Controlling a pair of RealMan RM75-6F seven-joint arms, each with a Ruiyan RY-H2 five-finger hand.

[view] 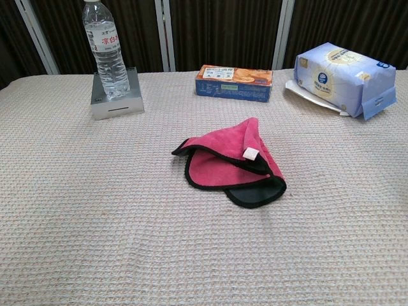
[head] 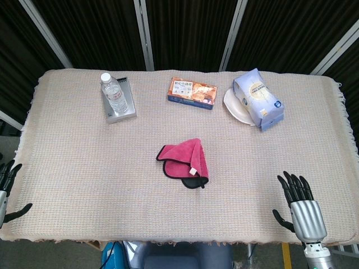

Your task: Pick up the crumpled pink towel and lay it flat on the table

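The pink towel (head: 184, 163) lies folded over itself in the middle of the desk (head: 67, 145), ahead of the right hand (head: 298, 199) and to its left, its long axis pointing diagonally away. The right hand, fingers spread and empty, seems nearer than the left hand (head: 8, 185), also empty
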